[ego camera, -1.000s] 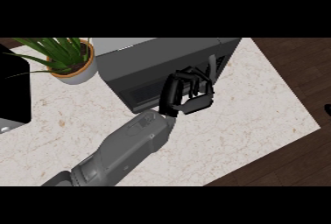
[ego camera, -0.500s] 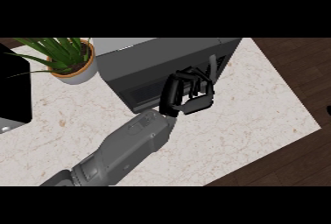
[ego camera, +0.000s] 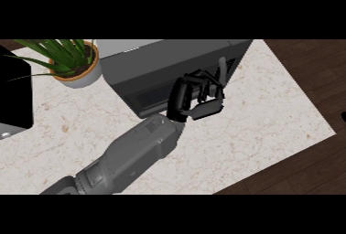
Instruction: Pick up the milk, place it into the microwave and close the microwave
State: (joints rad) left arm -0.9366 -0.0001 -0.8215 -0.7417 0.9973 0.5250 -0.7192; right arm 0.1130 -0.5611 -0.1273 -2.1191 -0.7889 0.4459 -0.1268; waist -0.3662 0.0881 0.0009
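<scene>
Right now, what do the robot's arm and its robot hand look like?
Only one arm shows. Its forearm is a smooth grey tube that gets wider toward the elbow, with a darker ring near the bottom. The robot hand is black with chunky fingers and a paler grey patch on the palm. I see no cables or markings.

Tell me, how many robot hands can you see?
1. The left hand is at the front of the microwave, in the middle of the counter. The other hand is out of view.
</scene>
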